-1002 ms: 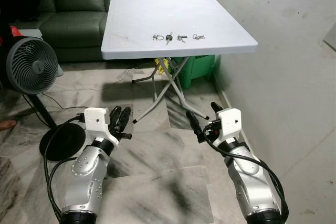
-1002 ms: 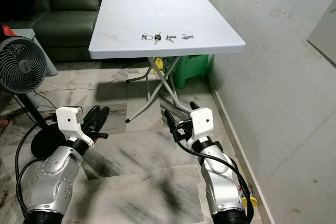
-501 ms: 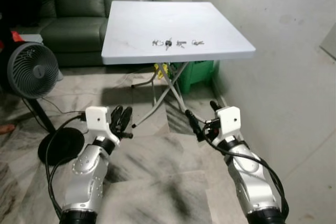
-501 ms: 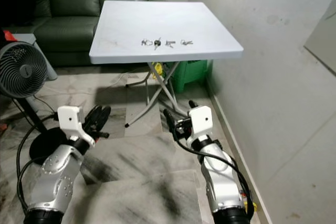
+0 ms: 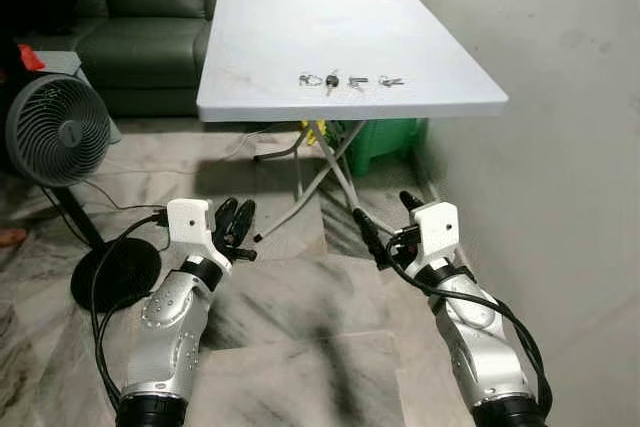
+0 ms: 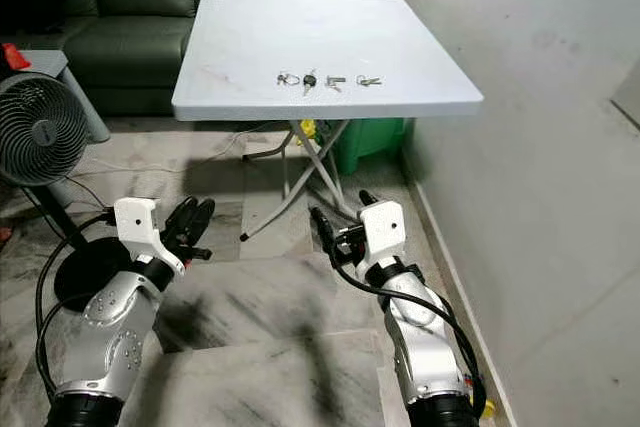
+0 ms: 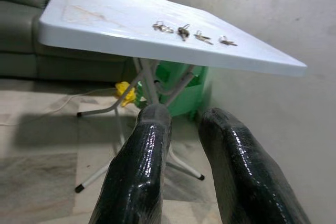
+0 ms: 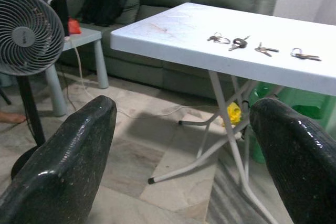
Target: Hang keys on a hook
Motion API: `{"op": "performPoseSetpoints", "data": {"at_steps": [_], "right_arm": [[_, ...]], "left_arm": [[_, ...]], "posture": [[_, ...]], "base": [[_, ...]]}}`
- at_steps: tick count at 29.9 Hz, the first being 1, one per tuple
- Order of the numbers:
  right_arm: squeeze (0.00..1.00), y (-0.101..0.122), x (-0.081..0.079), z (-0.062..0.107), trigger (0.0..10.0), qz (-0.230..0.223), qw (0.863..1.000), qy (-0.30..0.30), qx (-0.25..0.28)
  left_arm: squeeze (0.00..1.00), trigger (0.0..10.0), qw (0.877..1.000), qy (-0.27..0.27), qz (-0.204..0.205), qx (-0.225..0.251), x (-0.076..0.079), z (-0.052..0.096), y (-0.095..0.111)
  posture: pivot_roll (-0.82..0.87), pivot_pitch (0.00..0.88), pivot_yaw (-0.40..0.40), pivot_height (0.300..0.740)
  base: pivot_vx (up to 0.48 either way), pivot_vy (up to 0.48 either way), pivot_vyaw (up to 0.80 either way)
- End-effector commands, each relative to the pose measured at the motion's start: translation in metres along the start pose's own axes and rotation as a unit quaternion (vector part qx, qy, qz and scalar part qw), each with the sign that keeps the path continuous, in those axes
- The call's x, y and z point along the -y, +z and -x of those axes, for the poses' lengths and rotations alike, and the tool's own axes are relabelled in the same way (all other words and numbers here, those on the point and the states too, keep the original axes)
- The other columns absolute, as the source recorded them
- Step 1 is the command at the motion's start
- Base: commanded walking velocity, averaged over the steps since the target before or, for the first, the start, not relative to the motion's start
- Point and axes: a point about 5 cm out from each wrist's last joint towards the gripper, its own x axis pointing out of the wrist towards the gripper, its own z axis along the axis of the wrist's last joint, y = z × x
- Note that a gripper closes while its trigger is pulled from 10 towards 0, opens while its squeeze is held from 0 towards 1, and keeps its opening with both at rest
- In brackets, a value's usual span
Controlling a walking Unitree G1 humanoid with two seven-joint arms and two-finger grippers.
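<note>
Several small bunches of keys lie in a row on the white folding table, toward its front edge; they also appear as keys ahead of the right wrist. Both arms are held just above table height, well short of the table. My left gripper has its black fingers close together with nothing between them. To its right, my right gripper stands wide open and empty, its fingers far apart.
A green sofa stands behind the table. A standing fan with a round black base and a floor cable is at the left. A green bin sits under the table. A white wall runs along the right.
The whole picture has shifted slightly, so the camera moved; the table looks a little nearer. The keys lie as before and both grippers have moved a little.
</note>
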Motion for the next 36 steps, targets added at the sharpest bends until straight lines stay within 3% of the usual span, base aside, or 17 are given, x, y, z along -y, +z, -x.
{"op": "performPoseSetpoints", "data": {"at_steps": [1, 36], "right_arm": [[0.0, 0.0014, 0.0038, 0.0018, 10.0, 0.002, 1.0, -0.003, 0.001], [0.0, -0.0026, 0.0017, 0.0047, 10.0, 0.016, 1.0, 0.017, -0.011]], "left_arm": [[0.0, 10.0, 1.0, -0.003, 0.0, -0.005, 0.002, -0.0019, -0.0006], [0.0, 10.0, 1.0, -0.01, -0.005, -0.014, 0.0044, -0.0007, -0.0035]], "posture": [[-0.04, 0.0, -0.036, 0.74], [-0.03, 0.0, -0.039, 0.74]], "base": [[0.315, 0.0, 0.0], [0.307, 0.007, 0.0]]}}
